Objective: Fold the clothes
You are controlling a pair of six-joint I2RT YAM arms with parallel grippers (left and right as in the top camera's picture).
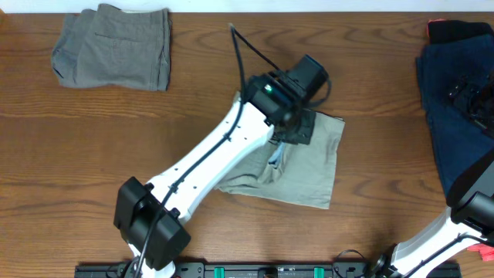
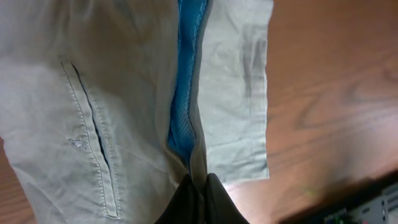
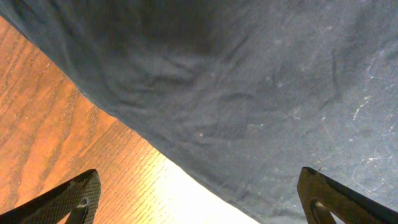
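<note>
Fabric of the light khaki-beige cotton twill shorts (image 1: pixel 309 174) sat pinched between the closed fingertips of my left gripper (image 2: pixel 198 190), which clamped a fold at the pair's far side. Bright blue inner fabric (image 2: pixel 183 93) showed in the gap just beyond my fingertips, and a welt pocket (image 2: pixel 93 143) ran alongside it. The pair lay rumpled around the middle of the brown wooden tabletop (image 1: pixel 77 154), a little toward the right edge. My right gripper (image 3: pixel 199 199) was over the navy garment (image 1: pixel 448 131) at the right edge, its fingers (image 3: pixel 68 199) spread wide and holding nothing; I could not tell whether they touched the cloth. Farthest off, the folded grey-brown shorts (image 1: pixel 116 48) rested in the far-left corner, well apart from both my arms.
</note>
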